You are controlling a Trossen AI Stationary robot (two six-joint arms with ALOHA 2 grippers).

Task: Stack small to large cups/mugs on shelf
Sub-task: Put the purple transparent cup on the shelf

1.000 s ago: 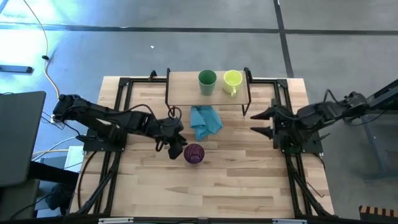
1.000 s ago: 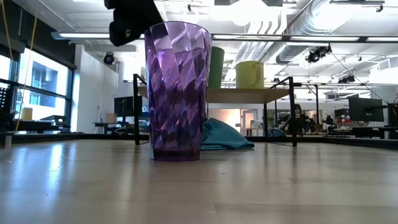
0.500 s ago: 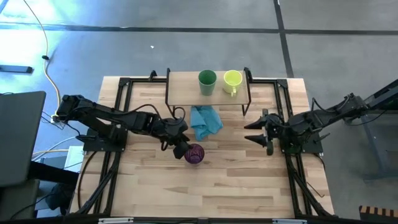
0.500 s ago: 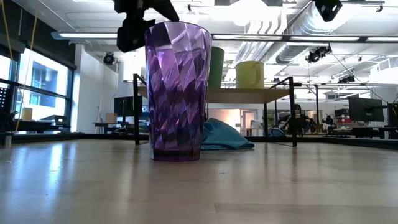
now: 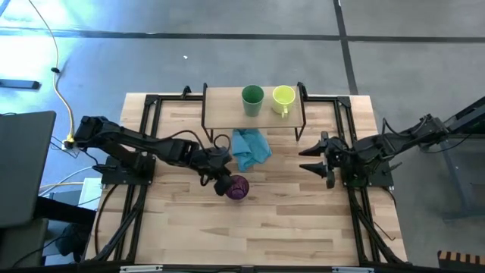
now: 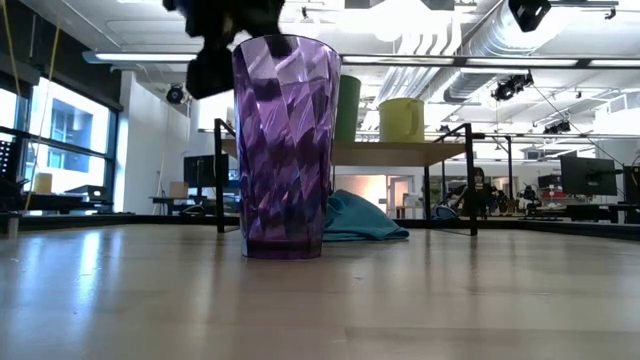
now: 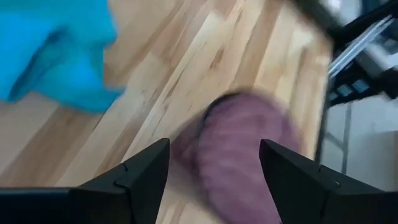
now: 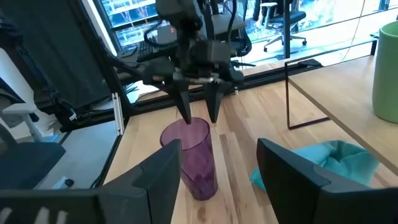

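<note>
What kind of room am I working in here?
Probably an open-plan lab or office: exposed ceiling ducts and strip lights overhead, desks with monitors behind the table, and rolling office chairs by large windows.

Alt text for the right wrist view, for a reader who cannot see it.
The left gripper hangs open over the rim of the upright purple tumbler on the wooden table. A light blue cloth lies beside it, near the shelf.
</note>
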